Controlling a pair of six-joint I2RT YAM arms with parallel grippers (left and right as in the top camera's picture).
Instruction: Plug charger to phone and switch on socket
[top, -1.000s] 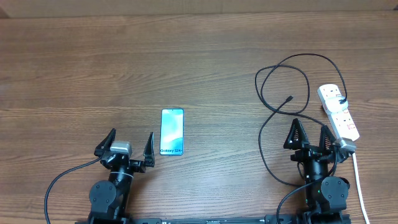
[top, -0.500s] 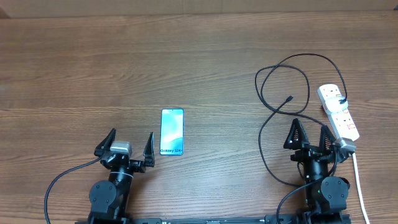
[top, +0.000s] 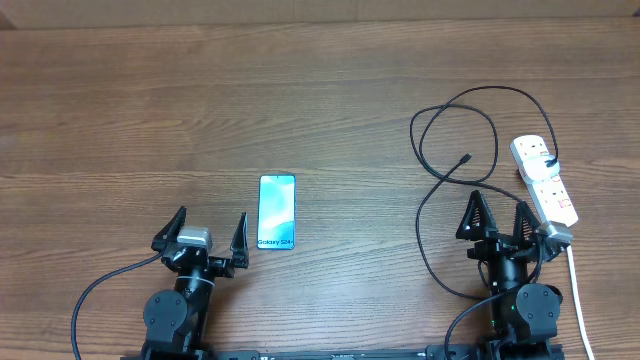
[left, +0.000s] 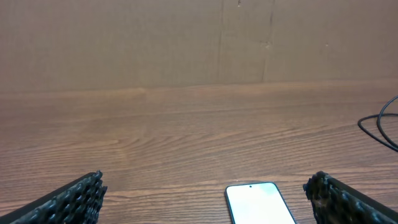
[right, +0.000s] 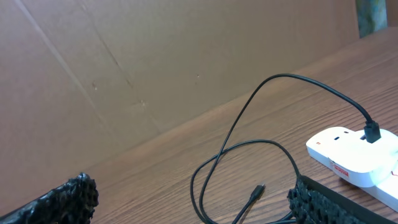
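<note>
Both tools stand with jaws wide apart, holding nothing. The left gripper (top: 212, 213) sits just left of the phone (top: 277, 211). The right gripper (top: 496, 202) sits well right of the phone. The charger (right: 273, 76) also lies well right of the phone. Its connector tip (top: 466, 158) is just beyond the right gripper, so that arm is nearer, and it points away from the phone. The phone's long axis runs near to far. The socket (top: 544, 180) is farthest right.

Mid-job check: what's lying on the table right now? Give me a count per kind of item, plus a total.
phone: 1
charger cable: 1
power strip: 1
Total: 3
</note>
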